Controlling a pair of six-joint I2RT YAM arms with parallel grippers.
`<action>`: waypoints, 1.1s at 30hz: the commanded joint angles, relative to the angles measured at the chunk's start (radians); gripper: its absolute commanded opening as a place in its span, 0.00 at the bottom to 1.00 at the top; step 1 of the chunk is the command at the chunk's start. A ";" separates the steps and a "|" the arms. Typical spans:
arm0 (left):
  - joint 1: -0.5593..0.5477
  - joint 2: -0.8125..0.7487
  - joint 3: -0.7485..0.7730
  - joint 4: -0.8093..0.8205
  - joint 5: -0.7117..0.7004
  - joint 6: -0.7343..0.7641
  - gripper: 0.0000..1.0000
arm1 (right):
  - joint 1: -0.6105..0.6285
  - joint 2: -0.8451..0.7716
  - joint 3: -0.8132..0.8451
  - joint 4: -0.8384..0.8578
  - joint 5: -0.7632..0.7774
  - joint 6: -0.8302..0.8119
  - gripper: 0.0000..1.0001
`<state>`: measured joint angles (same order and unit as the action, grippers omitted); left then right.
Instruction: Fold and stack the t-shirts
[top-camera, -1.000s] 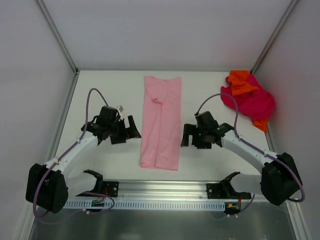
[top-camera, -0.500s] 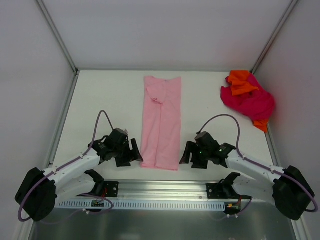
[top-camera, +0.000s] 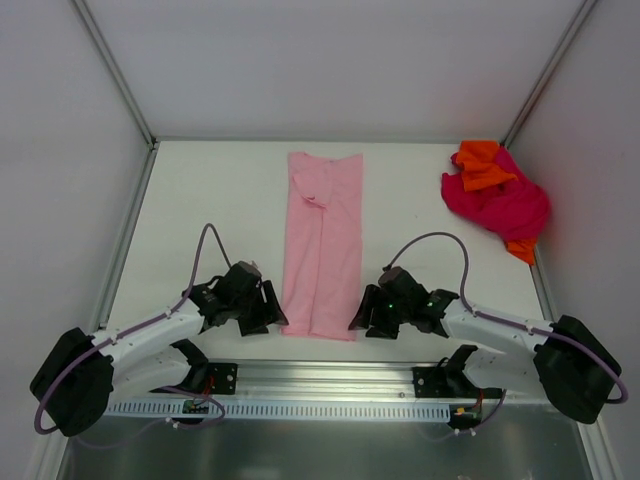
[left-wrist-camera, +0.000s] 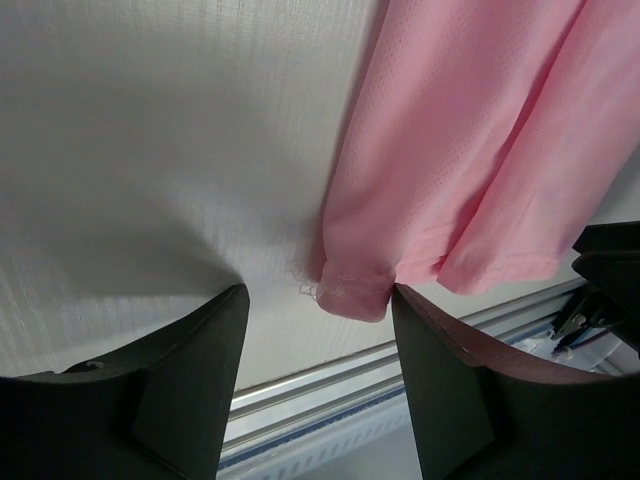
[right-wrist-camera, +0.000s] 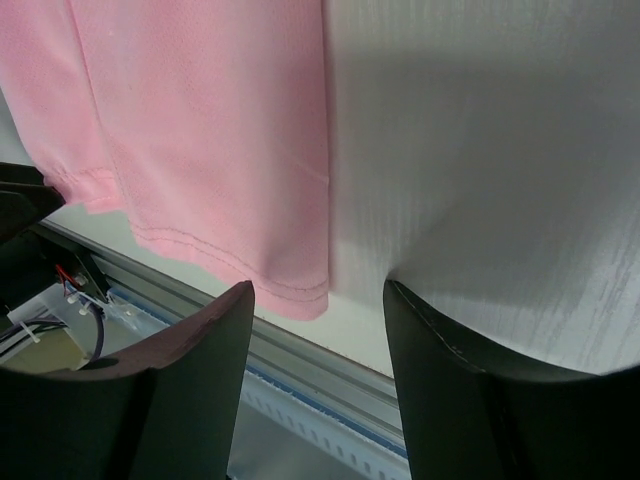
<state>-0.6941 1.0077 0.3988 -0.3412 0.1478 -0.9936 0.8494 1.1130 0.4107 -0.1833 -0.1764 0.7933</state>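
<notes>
Light pink cloth t-shirt (top-camera: 322, 245), folded narrow, long axis pointing away | left gripper (top-camera: 270, 308) straddling near-left corner, right gripper (top-camera: 362, 316) near-right | both parted, clamping nothing yet

From my left wrist, the pink t-shirt (left-wrist-camera: 480, 150) runs off the top and right edges, and its whole near hem shows. My left hand (left-wrist-camera: 317, 305) and right hand (right-wrist-camera: 318, 292) are cropped at the bottom edge. From above, the orange t-shirt (top-camera: 481, 163) lies largely buried under the magenta-red t-shirt (top-camera: 505, 205). Whether my fingertips touch the surface (top-camera: 220, 200) is too small to tell.
</notes>
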 joint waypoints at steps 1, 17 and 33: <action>-0.012 -0.003 -0.029 0.024 -0.027 -0.017 0.60 | 0.007 0.039 -0.023 -0.013 0.040 0.011 0.59; -0.085 0.094 -0.026 0.067 -0.040 -0.059 0.48 | 0.049 0.076 -0.073 0.012 0.035 0.020 0.52; -0.104 0.152 -0.034 0.099 -0.053 -0.057 0.33 | 0.074 0.120 -0.073 -0.001 0.067 0.004 0.36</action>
<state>-0.7868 1.1255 0.3927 -0.1944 0.1482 -1.0630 0.9161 1.1877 0.3813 -0.0517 -0.2119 0.8337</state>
